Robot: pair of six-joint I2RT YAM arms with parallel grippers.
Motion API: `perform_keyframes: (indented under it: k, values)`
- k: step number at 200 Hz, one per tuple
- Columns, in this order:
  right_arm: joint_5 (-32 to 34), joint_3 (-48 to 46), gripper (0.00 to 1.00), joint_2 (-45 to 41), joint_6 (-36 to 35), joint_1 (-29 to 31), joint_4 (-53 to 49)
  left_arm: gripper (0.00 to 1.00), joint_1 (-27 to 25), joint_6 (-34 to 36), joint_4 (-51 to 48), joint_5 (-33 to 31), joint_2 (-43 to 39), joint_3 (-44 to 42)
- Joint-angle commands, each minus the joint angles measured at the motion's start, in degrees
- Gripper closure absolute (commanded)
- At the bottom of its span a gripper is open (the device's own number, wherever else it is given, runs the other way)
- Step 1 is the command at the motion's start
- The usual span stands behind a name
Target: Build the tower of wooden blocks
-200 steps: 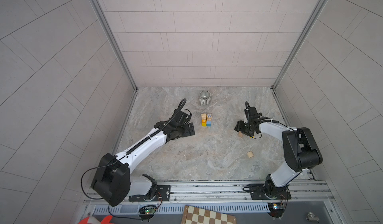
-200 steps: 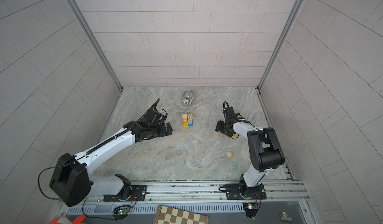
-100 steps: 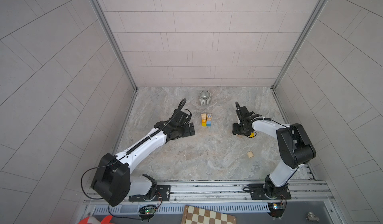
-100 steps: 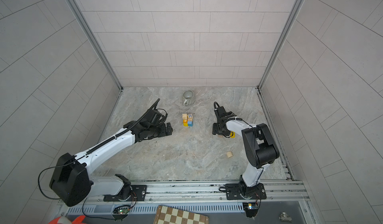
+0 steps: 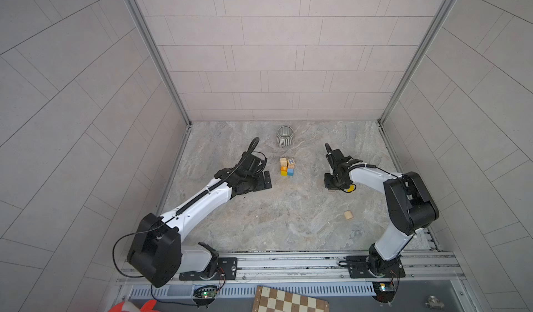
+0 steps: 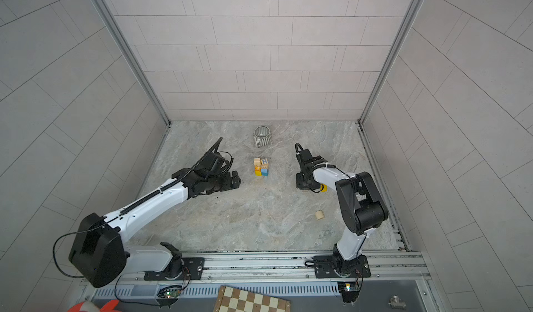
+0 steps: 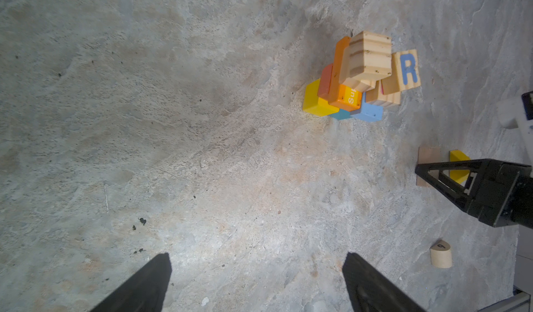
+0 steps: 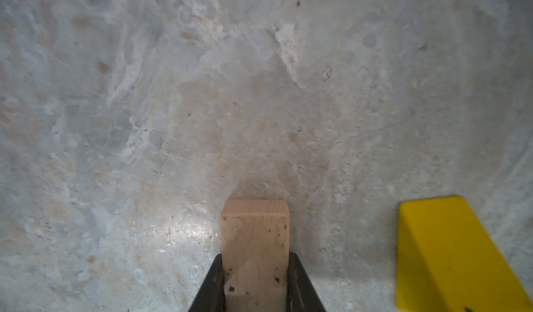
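Pinching plain block [image 8: 255,232]; mug [image 5: 284,136] beyond tower [image 5: 287,166].

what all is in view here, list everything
wood block tower: 1, yellow, teal, blue, orange, natural, centre of table
plain wood block: 1, natural, gripped, right of tower
yellow block: 1, yellow, beside plain wood block
wood cylinder: 1, natural, table's right front
mug: 1, grey ribbed, behind tower
chessboard: 1, brown and cream, front, past table's edge
left gripper: 1, black, open, left of tower
right gripper: 1, black, closed on plain wood block
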Motion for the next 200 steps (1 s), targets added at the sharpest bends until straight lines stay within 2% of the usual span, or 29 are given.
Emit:
perform_keyframes:
  k: [1,42,74,133,175,200]
  values:
    - [-1.64,1.01,0.78,1.57,-3.07,3.45,-4.01,0.00,0.23,-0.19,-1.19,-0.06,-2.24,0.06]
    - [-2.93,3.85,0.78,3.97,-7.95,13.01,-4.91,0.00,0.54,-0.41,-1.65,-0.75,-4.37,-0.68]
    - [-0.77,5.20,0.76,4.06,-9.68,18.82,-5.51,0.00,0.89,-0.80,-1.67,-0.94,-5.41,-1.56]
    - [0.63,3.99,0.50,3.31,-9.11,19.64,-6.03,0.00,1.34,-0.89,-1.77,-1.43,-6.51,-2.03]
    - [5.65,1.03,0.44,0.57,-7.03,19.52,-6.59,0.00,1.43,-0.41,-2.02,-1.90,-6.75,-1.72]
    - [6.85,-0.61,0.43,-0.60,-4.93,17.21,-6.74,0.00,1.52,-0.19,-2.32,-2.15,-6.79,-1.43]
